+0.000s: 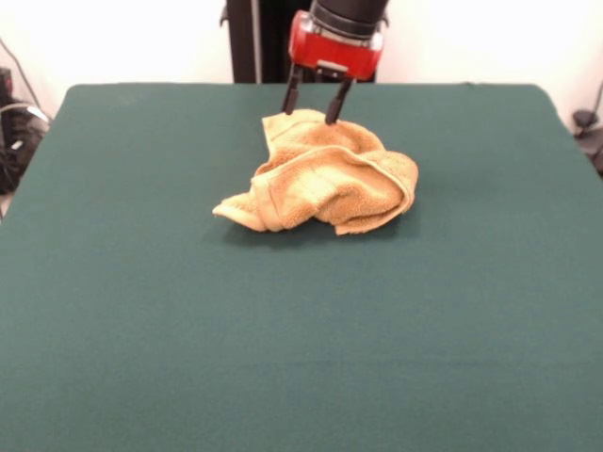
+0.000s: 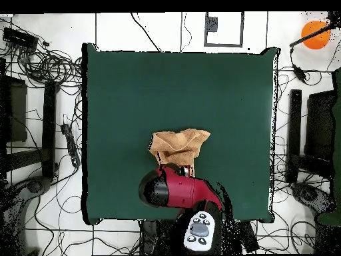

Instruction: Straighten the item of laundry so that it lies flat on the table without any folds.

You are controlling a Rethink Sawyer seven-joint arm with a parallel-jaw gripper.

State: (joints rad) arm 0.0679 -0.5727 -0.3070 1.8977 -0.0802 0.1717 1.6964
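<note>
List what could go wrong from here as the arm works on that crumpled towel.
1. The towel is bunched in overlapping folds, so the open hand at its far edge may pinch several layers and lift the whole bundle rather than spread it.
2. A pull from that edge could drag the heap across the table still folded.
3. In the overhead view the arm hides part of the towel, so creases there might go unnoticed.

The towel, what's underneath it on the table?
Around the crumpled orange towel only the dark green table shows, so it rests directly on that. Its folds cover the patch below and its own inner layers. The open tool stands at its far edge.
</note>
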